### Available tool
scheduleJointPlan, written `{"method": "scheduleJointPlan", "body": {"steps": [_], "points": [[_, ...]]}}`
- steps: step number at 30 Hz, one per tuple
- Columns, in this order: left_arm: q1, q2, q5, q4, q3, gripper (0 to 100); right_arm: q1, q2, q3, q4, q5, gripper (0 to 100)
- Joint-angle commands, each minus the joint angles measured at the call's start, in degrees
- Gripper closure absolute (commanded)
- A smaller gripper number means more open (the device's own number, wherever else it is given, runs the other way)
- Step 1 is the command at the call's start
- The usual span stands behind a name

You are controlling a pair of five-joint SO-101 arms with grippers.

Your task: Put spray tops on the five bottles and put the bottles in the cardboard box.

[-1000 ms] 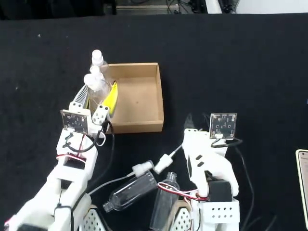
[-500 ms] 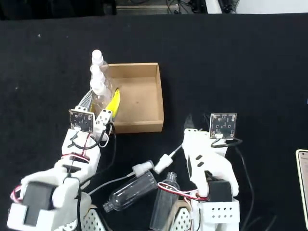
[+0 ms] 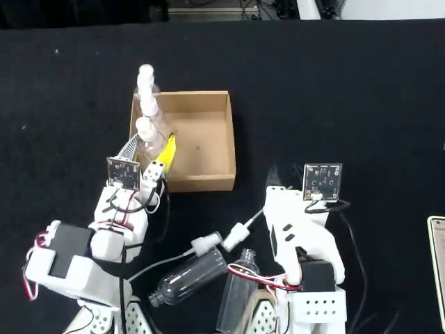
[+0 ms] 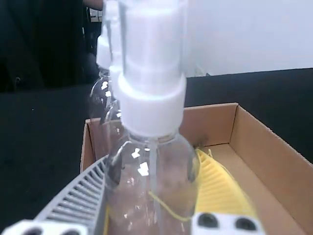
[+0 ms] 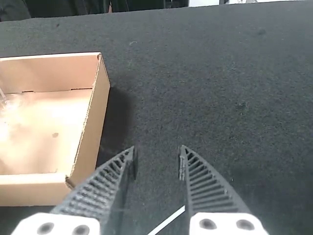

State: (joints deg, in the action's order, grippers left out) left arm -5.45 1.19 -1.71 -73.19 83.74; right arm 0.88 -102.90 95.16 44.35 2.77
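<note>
Yellow and grey fingers of the left gripper (image 3: 147, 152) are clamped on a clear capped bottle (image 4: 149, 166). Over the last second that bottle has been lowered at the left wall of the cardboard box (image 3: 208, 182), reaching in over the box. The left arm has swung round behind it to do so. I read this as the delivery of a third finished bottle. It looks upright and is not yet let go, so release remains.

Two other capped bottles (image 3: 147, 94) stand in line beyond it at the box's left wall. They appear to be inside, though the high view does not settle that.

Those two have shifted slightly too. The right gripper (image 5: 156, 152) hangs with its jaws apart, holding nothing, over the black table (image 3: 348, 104) just off the box's right front corner. Two bare bottles (image 3: 191, 278) and two loose spray tops (image 3: 205, 243) lie in front of the box, so two assemblies are probably still to come.

The left wrist view gives detail the high view lacks: the held bottle's white spray top (image 4: 151, 73) sits square on the neck, and its dip tube (image 4: 152, 181) runs down inside. The high view, in turn, sets out how the unfinished bottles lie relative to the box.
</note>
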Motion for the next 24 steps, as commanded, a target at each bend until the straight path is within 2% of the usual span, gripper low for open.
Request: {"method": "scheduleJointPlan", "body": {"steps": [1,8,18,24], "points": [[0.13,0.09,-0.44,-1.41,-2.15,96,0.53,-5.58,-1.27,-0.09,0.18,88.6],[0.31,0.35,0.09,-1.41,-1.01,80,0.53,-5.58,-1.27,-0.09,0.18,88.6],[4.18,0.26,-0.35,-1.41,-0.57,78,0.53,-5.58,-1.19,-0.09,0.18,88.6],[3.82,0.26,0.09,-1.05,-0.48,64,0.53,-5.58,-1.19,-0.09,0.18,88.6]]}}
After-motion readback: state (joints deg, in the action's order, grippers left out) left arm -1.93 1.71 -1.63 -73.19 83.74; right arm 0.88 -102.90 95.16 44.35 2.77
